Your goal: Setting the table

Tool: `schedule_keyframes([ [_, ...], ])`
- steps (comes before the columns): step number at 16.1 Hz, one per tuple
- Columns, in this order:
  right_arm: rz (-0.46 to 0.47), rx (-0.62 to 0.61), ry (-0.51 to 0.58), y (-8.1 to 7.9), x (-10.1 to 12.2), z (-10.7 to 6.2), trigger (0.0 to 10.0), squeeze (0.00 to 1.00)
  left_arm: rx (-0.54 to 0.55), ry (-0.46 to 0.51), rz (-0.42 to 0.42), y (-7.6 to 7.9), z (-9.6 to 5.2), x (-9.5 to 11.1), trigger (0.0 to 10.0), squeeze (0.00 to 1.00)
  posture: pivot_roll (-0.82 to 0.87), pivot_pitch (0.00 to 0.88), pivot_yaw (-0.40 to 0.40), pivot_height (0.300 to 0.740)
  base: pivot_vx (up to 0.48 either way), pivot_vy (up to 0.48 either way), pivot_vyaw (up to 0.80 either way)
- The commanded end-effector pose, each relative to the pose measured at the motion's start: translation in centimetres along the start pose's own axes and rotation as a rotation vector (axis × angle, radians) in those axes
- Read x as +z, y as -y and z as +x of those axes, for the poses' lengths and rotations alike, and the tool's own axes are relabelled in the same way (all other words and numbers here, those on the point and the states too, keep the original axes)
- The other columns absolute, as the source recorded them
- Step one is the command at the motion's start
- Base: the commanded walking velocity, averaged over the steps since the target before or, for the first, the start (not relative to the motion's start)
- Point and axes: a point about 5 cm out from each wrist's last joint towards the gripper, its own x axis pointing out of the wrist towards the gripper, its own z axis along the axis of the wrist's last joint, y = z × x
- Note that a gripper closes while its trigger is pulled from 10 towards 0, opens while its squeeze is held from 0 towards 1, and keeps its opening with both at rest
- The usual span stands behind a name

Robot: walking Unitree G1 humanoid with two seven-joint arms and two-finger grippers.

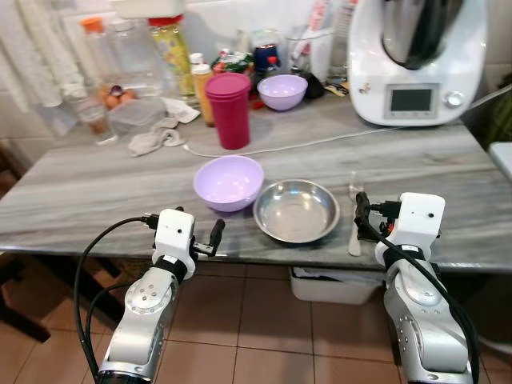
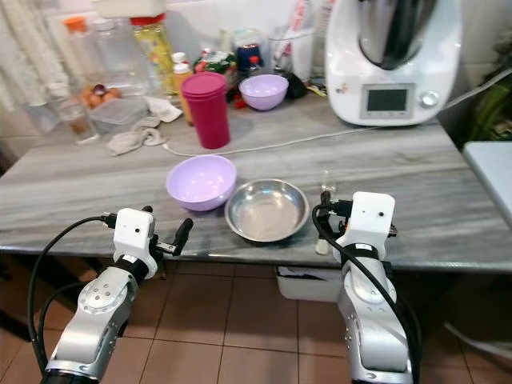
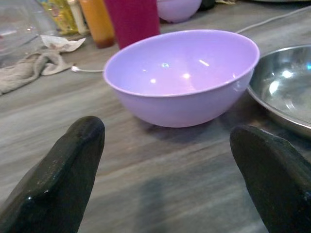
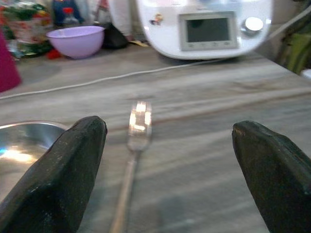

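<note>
— What's laid out on that grey, streaky stone table (image 1: pixel 96 188)?

— Near the front edge, a smooth lilac plastic bowl (image 1: pixel 229 182), round and deep, touching or just beside a shallow steel dish (image 1: pixel 296 210) that shines like a mirror. To the dish's right lies a shiny metal fork (image 1: pixel 355 216), tines pointing away from the robot.

— And the arms?

— The left gripper (image 3: pixel 165 170) hovers at the table edge, facing the lilac bowl, its blunt black fingers spread wide with nothing between them. The right gripper (image 4: pixel 170 170) sits over the fork's handle, fingers likewise parted, the fork lying between them on the stone; I can't tell whether they touch it.

— Further back?

— A tall magenta tumbler stack (image 1: pixel 229 110), matte and cylindrical, a second lilac bowl (image 1: pixel 282 91), a thin white cable (image 1: pixel 320 142) snaking across, a crumpled grey cloth (image 1: pixel 156 138), and a glossy white kitchen machine (image 1: pixel 416 60) with a small screen. Bottles and jars crowd the wall.
</note>
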Motion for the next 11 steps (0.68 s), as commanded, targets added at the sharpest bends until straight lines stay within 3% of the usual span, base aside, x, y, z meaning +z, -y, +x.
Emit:
schedule_keyframes([
  [1, 0.004, 0.002, 0.018, -0.2, 0.7, 0.0, 10.0, 0.0, 0.011, -0.008, 0.019, -0.1, 0.4, 0.1, 10.0, 0.0, -0.3, 0.0, 0.097, 0.74, 0.0, 0.0, -0.41],
  [7, 0.023, -0.03, -0.006, 0.3, 0.4, 0.1, 10.0, 0.0, 0.008, -0.019, 0.016, 0.1, 0.8, 0.0, 10.0, 0.0, -0.3, 0.0, 0.095, 0.74, 0.0, 0.0, 0.0],
  [11, -0.014, -0.07, -0.033, 0.8, -0.1, 0.3, 10.0, 0.0, 0.003, -0.022, 0.015, 0.1, 0.8, 0.0, 10.0, 0.0, -0.29, 0.0, 0.092, 0.74, -0.259, 0.0, 0.0],
])
